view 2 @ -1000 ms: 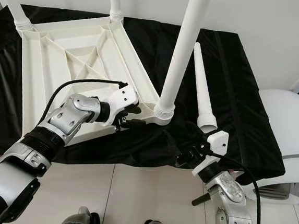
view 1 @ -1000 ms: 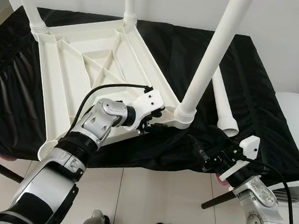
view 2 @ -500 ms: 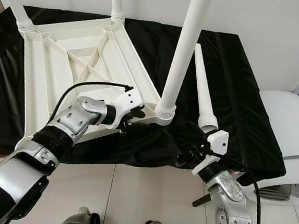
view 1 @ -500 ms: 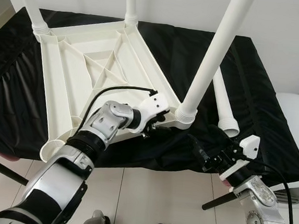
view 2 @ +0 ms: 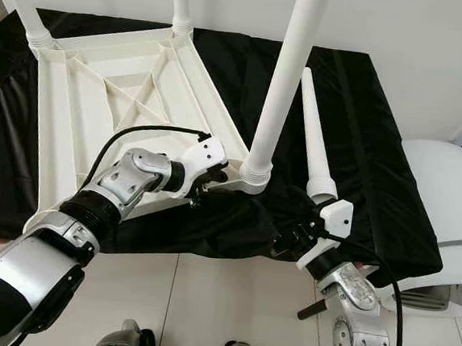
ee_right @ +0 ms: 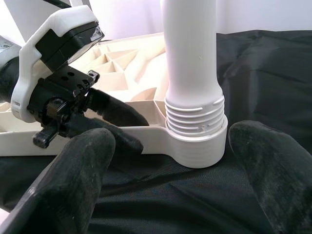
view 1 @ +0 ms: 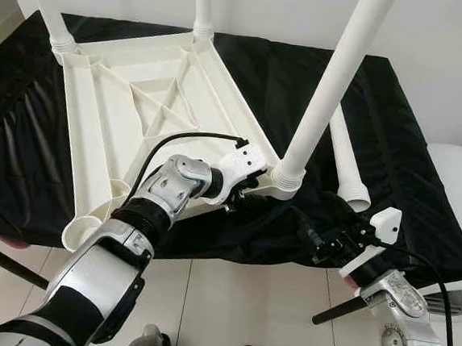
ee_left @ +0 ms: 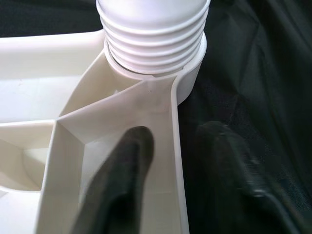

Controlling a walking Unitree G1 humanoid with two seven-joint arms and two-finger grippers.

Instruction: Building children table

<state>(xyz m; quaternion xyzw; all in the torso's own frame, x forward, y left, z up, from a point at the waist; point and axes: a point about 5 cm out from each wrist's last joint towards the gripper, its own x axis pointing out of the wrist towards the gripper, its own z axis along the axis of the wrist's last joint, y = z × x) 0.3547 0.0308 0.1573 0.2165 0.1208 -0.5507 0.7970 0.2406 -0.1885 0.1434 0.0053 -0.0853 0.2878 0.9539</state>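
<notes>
In the left eye view, an upturned white children's table top point(view 1: 139, 108) is lying ribbed side up on a desk draped in a black cloth point(view 1: 394, 155). Three white legs are standing up from its corners: one at the far left point(view 1: 47, 7), one at the far middle point(view 1: 202, 4), and a near leg point(view 1: 332, 85) rising from the corner socket closest to the robot. A fourth, loose leg point(view 1: 344, 159) is lying on the cloth just beside that socket. The left tool point(view 1: 241, 194) is reaching across the near rim of the table top, right beside the near leg's socket. The right tool point(view 1: 322, 242) is hovering at the desk's near edge, pointing toward the same corner.

In the right eye view, the loose leg point(view 2: 313, 140) is lying with its threaded end nearest the right tool point(view 2: 290, 236).

In the left wrist view, the left tool's two fingers are straddling the table top's rim point(ee_left: 176, 146), one finger point(ee_left: 122, 185) inside on the white plastic and the other point(ee_left: 229, 170) outside over the cloth, so the tool is open around that rim. The threaded collar of the near leg point(ee_left: 153, 34) is sitting in its socket just ahead.

In the right wrist view, the right tool's fingers point(ee_right: 73, 180) are spread wide apart, released and grasping nothing, with the socketed near leg point(ee_right: 192, 73) framed between them and the left tool point(ee_right: 105, 117) open astride the rim beside it.
</notes>
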